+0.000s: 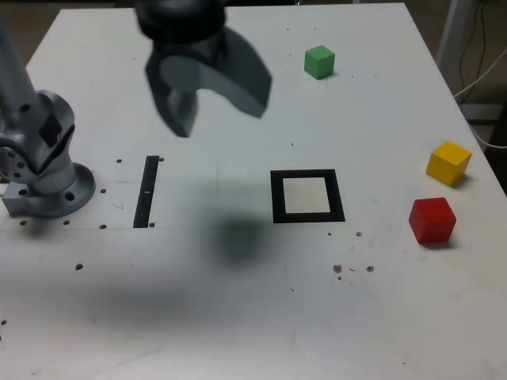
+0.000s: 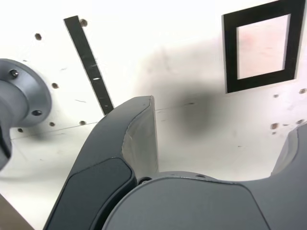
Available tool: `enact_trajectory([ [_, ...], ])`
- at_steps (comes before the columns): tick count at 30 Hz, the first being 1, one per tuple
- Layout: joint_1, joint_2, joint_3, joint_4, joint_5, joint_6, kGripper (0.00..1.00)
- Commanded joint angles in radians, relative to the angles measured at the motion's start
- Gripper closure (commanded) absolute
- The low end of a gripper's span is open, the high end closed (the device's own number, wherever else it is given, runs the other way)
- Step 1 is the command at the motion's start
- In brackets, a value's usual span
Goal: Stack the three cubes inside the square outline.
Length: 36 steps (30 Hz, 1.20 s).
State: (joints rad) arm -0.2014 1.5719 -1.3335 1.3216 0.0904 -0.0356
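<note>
Above the tabletop (image 1: 380, 317), between the robot base (image 1: 54, 182) and the square outline (image 2: 231, 52), the gripper (image 1: 223, 119) is seen with its jaws spread wide and nothing between them. Bare surface is shown under it in both views. The narrow black strip (image 1: 146, 191) lies flat beside the base.

Outward from there, the square outline is noted near mid-tabletop, its pale centre uncovered; no stack has been started. The green cube (image 1: 319, 62) is placed toward the tabletop's far edge in the exterior view. The red cube (image 1: 432, 220) and the yellow cube (image 1: 448, 163) sit toward that view's right edge, close together but apart, the yellow one nearer the slanting edge.

Risks, as judged: the yellow cube could be nudged if the red one is approached with jaws this wide, since little room is left between them. A push toward the right edge could put the yellow cube off the tabletop. Turned cubes may be gripped on their corners and twisted; an off-centre first cube would leave the stack prone to toppling.
</note>
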Motion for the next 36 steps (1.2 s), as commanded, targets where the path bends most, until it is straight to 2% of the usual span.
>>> enact_trajectory([
  [1,-0.002,0.039,-0.058,0.026,0.004,-0.003,0.06],
  [11,-0.025,0.224,-0.337,0.103,0.027,0.002,0.05],
  [22,-0.043,0.392,-0.585,0.174,0.030,0.014,0.03],
  [30,-0.055,0.565,-0.803,0.254,0.028,0.031,0.03],
  [36,-0.056,0.648,-0.896,0.263,0.021,0.031,0.03],
])
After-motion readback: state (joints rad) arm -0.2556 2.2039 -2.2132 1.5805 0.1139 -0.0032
